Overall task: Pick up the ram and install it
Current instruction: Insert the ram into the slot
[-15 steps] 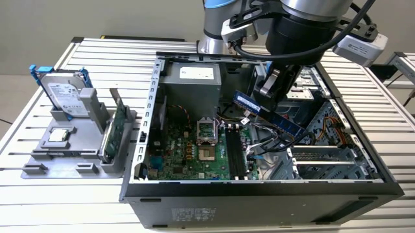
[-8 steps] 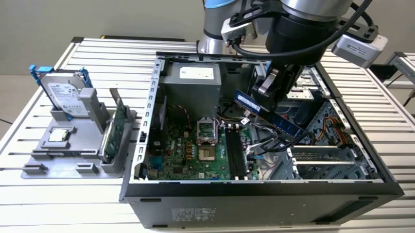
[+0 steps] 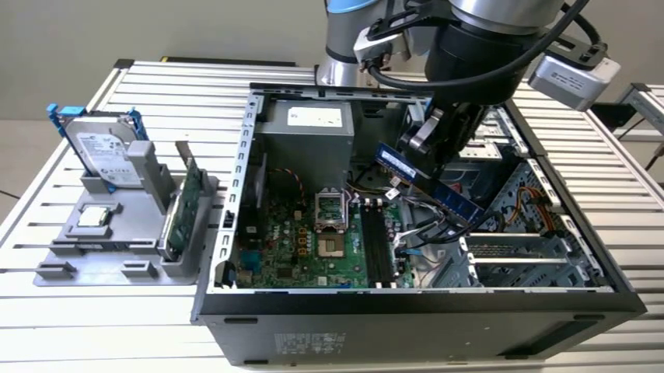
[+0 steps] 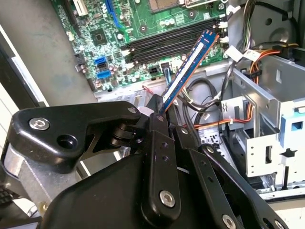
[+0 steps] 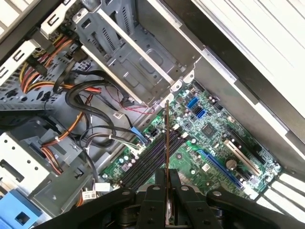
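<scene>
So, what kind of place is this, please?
Probably a robotics lab bench for computer assembly trials. An open computer case sits on a slatted metal table. A grey fixture beside it holds a hard drive. The arm's tool holds the ram over the case.

Light is bright and even, from above; the table (image 3: 104,326) looks pale in the exterior view. Inside the case (image 3: 415,311) soft shadow lies on the motherboard (image 3: 301,249). In the second wrist view the ram (image 4: 188,67) has white glare along it, and the black gripper (image 4: 159,110) shows small highlights.
</scene>
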